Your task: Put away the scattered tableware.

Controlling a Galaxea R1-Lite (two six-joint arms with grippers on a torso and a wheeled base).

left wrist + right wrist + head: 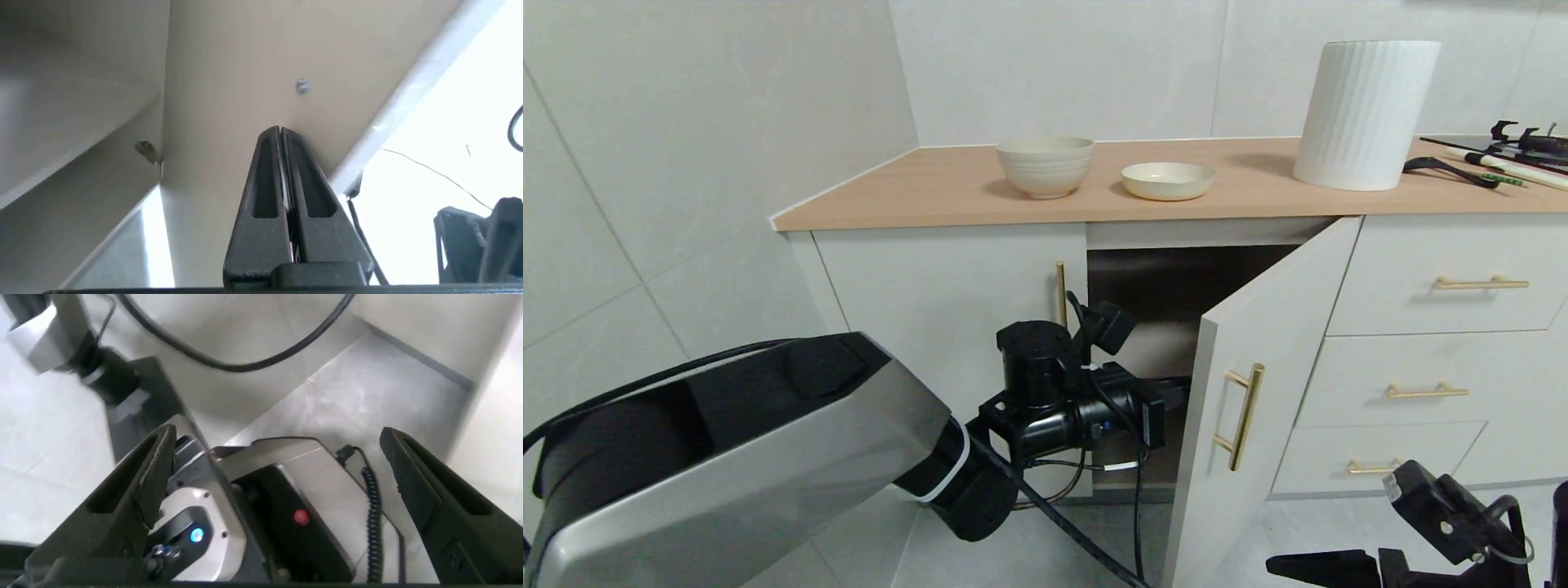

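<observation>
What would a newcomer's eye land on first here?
The open cupboard door under the counter, with the left gripper shut in the opening. Above, a bowl and a shallow dish sit side by side on the counter, not touching, with a tall white ribbed canister to their right.

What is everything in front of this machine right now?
Beige ribbed ceramic bowl: one, beige, wooden countertop
Shallow cream dish: one, cream, beside the bowl, apart
Tall white ribbed cylinder: one, white, right of the dish
Dark utensils, chopsticks: several, black and pale, countertop's right end
Cabinet door with gold handle: one, pale grey, open, below countertop
Drawers: three, pale grey, right of the door
Left gripper: one, black, shut, inside the cabinet
Right gripper: one, black, open, above the floor
</observation>
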